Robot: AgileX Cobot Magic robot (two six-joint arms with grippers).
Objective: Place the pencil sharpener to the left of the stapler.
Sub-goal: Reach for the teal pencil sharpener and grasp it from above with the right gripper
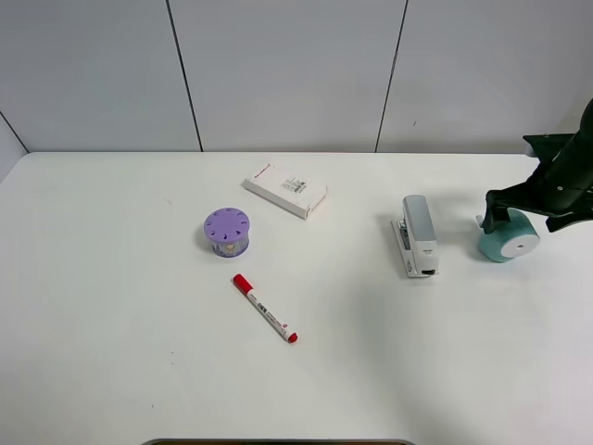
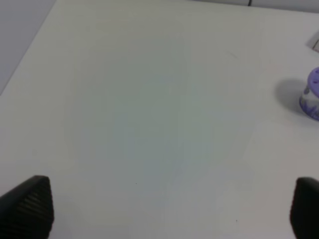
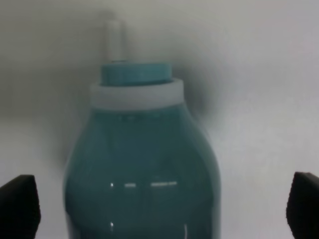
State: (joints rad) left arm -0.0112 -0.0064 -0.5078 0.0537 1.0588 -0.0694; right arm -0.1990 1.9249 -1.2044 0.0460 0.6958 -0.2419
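- The pencil sharpener (image 1: 508, 239) sits on the desk (image 1: 111, 352) near its right edge. It is on the far side of the stapler (image 1: 419, 236) from where it must go, and the two do not touch.
- The right gripper (image 3: 160, 204) is down at the sharpener with its jaws spread wide. In the right wrist view the mint-teal body fills the gap, and both dark fingertips (image 3: 19, 204) stand clear of its sides.
- Judged from this, the step in hand is the grasp: the gripper straddles the sharpener but does not pinch it yet, and the sharpener rests on the desk.
- The left gripper (image 2: 167, 209) is also spread, with only bare desk between its tips and a purple container (image 2: 311, 99) off to one side. It looks idle for this task.
- The next move calls for closing evenly on the rounded, glossy body, which may slip or roll if pinched off-centre. After that comes a lift high enough to pass over the stapler.
- A likely set-down spot is the bare patch on the stapler's side that faces the left edge of the desk. It lies between the stapler and the purple container, short of the white box (image 1: 285, 190) and the red marker (image 1: 265, 309).
- The stapler should stay undisturbed, so the carry needs a clear margin above it.
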